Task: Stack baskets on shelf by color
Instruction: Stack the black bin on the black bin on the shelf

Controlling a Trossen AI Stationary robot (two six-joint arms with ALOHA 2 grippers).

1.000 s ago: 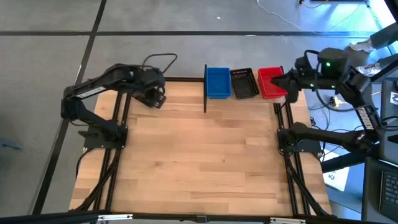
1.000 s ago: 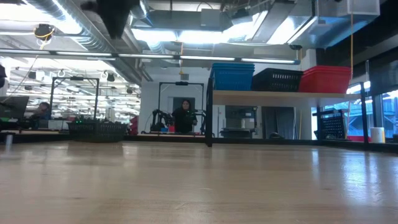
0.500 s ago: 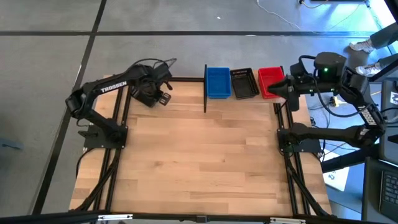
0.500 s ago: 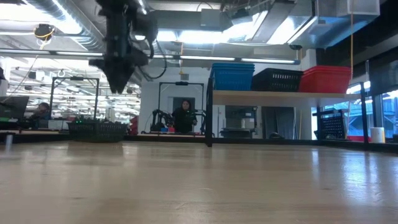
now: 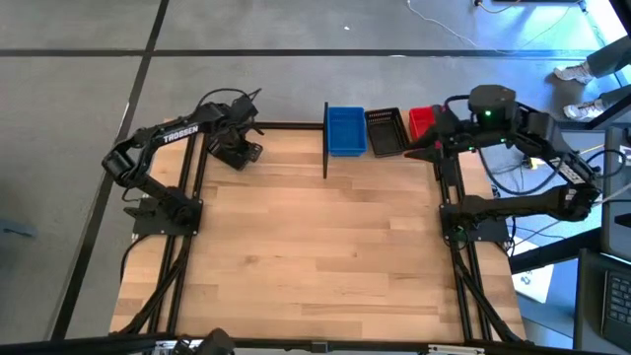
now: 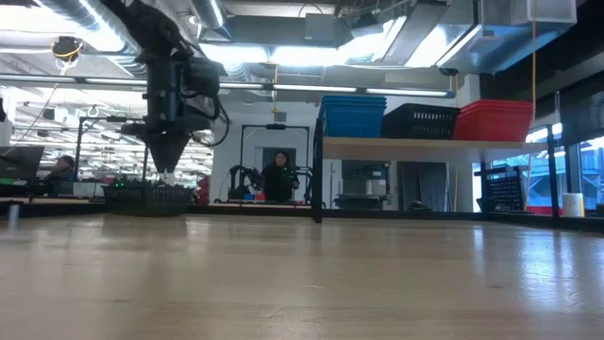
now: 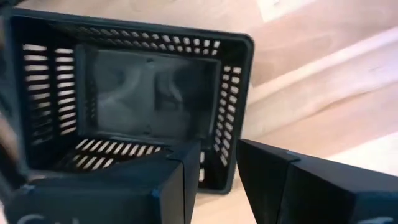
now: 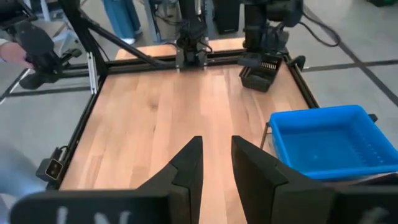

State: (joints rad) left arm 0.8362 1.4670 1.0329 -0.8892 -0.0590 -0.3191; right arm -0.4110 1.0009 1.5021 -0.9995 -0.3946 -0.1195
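One second on: lowered left claw (image 7: 217,155), parted, above wall of black perforated plastic basket (image 7: 149,106); pushed right claw (image 8: 216,146), parted and empty, toward light-wood shelf (image 6: 415,144); pickup likely next.

Blue stack (image 5: 345,130), black stack (image 5: 385,131) and red stack (image 5: 422,122) sat side by side on the shelf (image 6: 415,144); one black basket (image 5: 240,153) lay near the table's far-left corner.

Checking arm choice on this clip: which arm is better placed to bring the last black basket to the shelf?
Left. The left gripper hangs right over the black basket at the table's far left corner, both fingers still above its rim. The right gripper, jaws open and empty, sits by the shelf, far from it.
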